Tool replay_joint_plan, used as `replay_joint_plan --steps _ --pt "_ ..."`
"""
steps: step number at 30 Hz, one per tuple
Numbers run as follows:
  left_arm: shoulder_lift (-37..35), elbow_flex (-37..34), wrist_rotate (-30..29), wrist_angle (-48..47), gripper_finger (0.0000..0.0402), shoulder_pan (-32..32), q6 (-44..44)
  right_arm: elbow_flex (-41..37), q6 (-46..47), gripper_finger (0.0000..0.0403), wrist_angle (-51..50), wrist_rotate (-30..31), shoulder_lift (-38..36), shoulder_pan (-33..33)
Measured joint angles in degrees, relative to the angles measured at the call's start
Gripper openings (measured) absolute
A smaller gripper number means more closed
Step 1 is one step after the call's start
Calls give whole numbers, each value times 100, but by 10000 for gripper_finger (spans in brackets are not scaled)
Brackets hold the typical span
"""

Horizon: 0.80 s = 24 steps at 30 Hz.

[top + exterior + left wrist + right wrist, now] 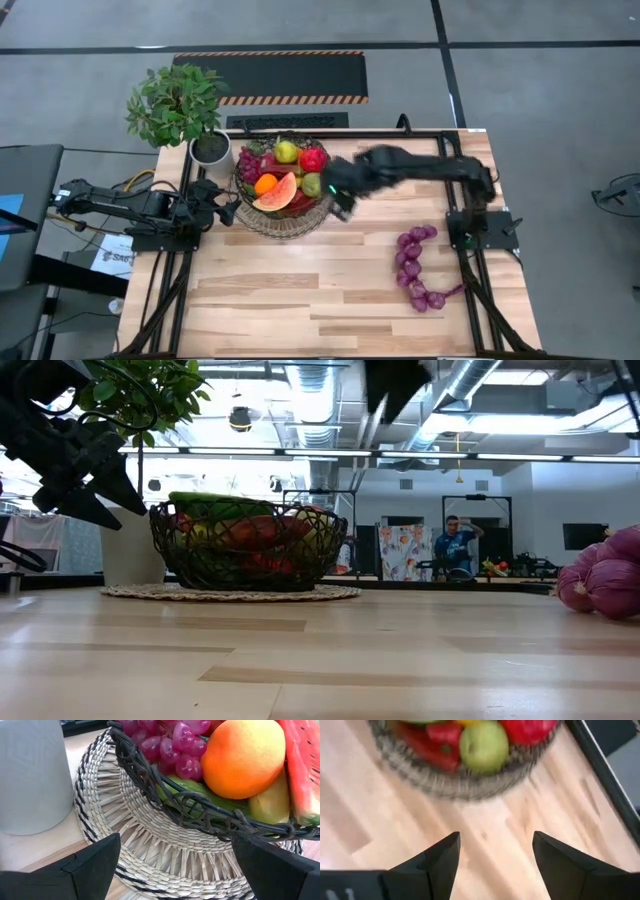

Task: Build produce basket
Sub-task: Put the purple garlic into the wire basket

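Note:
The dark wire basket [283, 190] stands on a pale woven mat [283, 222] at the table's far middle. It holds purple grapes [247, 162], an orange [265, 184], a watermelon slice [279, 194], a yellow-green pear [287, 151], a red fruit [313, 158] and a green one [311, 184]. My left gripper [226, 205] is open and empty, level beside the basket's left wall [165, 780]. My right gripper [343, 203] is open and empty, raised above the table just right of the basket [465, 782].
A white pot [210, 150] with a leafy plant [175, 100] stands left of the basket, close to my left gripper. A string of purple-red onions [413, 268] lies at the table's right. The table's near half is bare wood [300, 300] but for the onions.

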Motion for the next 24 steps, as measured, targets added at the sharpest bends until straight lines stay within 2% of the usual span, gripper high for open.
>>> replay_joint_plan --steps 2,4,8,10,14,19,21,24 --pt "1 0 -6 0 368 1 -2 0 627 270 -544 268 -235 473" --pt "-1 0 -27 0 368 1 -3 -104 1266 270 -604 634 -423 1031" --pt "-1 0 -29 10 368 0 -3 -713 2775 270 -607 1454 -815 2311" --pt "1 0 -27 8 368 -1 -3 -1306 3656 270 -592 1623 -1023 2953" --pt "1 0 -26 21 368 0 -3 -2532 5932 270 -620 1570 -1281 4046" --pt "0 0 -29 22 368 0 -3 -3936 8443 270 -507 851 -1370 5052" --pt "1 0 -27 23 368 0 -3 -4375 9145 270 -171 743 -1365 5327" --pt "1 0 -31 25 368 -1 -3 -4907 9355 270 866 613 -1374 5540"
